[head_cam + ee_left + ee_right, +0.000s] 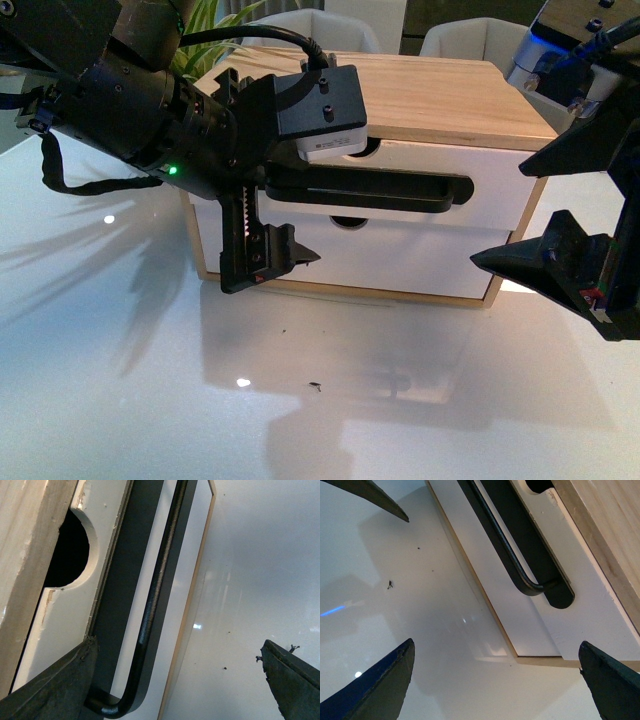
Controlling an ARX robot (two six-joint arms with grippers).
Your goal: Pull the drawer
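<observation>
Where the light wood cabinet (450,95) stands on the glossy white tabletop (120,400), the drawer (500,185) fills its upper slot, with its smooth white front facing the robot and its long axis running left to right. Its slim black bar handle (400,192), bent at the ends, lies along that axis below a half-round notch (70,550) in the top edge. The left gripper (268,175) has its jaws wide, one above and one below the handle's left end. The right gripper (498,212), jaws also wide, hovers off the drawer's right end, holding nothing.
</observation>
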